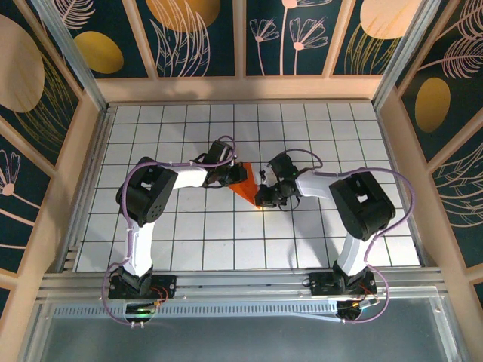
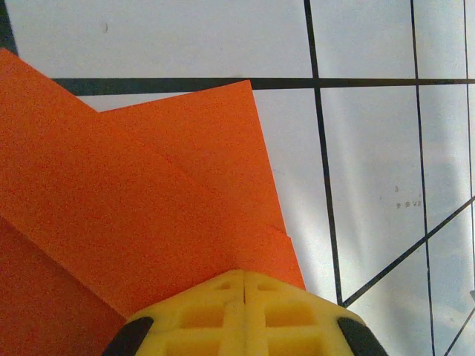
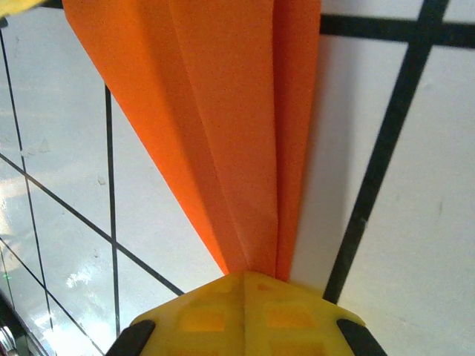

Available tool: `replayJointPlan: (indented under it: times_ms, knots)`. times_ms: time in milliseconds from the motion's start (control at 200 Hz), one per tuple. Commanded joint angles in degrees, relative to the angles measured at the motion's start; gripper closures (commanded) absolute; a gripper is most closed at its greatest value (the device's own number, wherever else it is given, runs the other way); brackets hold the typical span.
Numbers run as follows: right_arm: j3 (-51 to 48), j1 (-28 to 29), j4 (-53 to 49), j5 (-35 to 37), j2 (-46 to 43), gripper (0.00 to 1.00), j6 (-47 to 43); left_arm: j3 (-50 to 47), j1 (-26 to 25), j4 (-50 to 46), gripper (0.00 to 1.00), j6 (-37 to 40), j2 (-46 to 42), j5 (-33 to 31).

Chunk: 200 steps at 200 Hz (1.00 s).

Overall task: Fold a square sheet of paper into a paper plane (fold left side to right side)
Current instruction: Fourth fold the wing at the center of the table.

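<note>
The square sheet of paper (image 1: pixel 246 184) is bright orange and lies folded into a pointed wedge on the gridded table. In the left wrist view the paper (image 2: pixel 148 193) shows overlapping flat layers. In the right wrist view the paper (image 3: pixel 223 111) narrows into long creased flaps that meet at the jaw tip. My left gripper (image 1: pixel 229 179) sits at the wedge's left side, and its shut yellow jaws (image 2: pixel 243 273) rest on the top layer. My right gripper (image 1: pixel 264 194) is at the narrow lower point, also shut (image 3: pixel 245 274), with its tip on the paper's point.
The white table with black grid lines (image 1: pixel 226 241) is walled by wooden side panels (image 1: pixel 87 151) and a back panel. Both arm bases stand at the near edge on a metal rail (image 1: pixel 241 283).
</note>
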Motion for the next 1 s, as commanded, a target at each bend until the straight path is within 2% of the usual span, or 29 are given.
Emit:
replayJointPlan:
  times_ms: [0, 255, 380, 485, 621, 791, 996]
  knots:
    - [-2.87, 0.71, -7.42, 1.39, -1.77, 1.0, -1.36, -0.07, 0.78, -4.01, 1.0, 0.0, 1.46, -3.88]
    - [-1.85, -0.35, -8.82, -1.11, -7.19, 1.0, -2.96, 2.19, 0.75, -2.41, 0.99, -1.33, -0.85, 1.11]
    - [-0.33, -3.07, -6.75, -2.19, -10.15, 0.84, -3.72, 3.77, 0.75, -2.31, 0.86, -1.39, -4.02, 1.67]
    - [0.44, -4.06, -2.45, -1.96, -10.47, 0.71, -2.98, 4.07, 0.79, -3.06, 0.76, -0.31, -7.67, -1.41]
    - [1.87, -4.12, 3.1, -0.66, -7.39, 0.61, -2.88, 1.21, 0.8, -3.99, 0.64, 1.56, -13.21, -8.38]
    - [5.52, -3.85, 5.8, -0.76, -1.19, 0.61, -4.23, -5.01, 0.75, -3.6, 0.58, 2.6, -19.65, -13.73]
    - [8.6, -3.79, 6.97, -1.83, 4.05, 0.61, -5.0, -10.09, 0.84, -2.76, 0.55, 2.45, -24.38, -15.95]
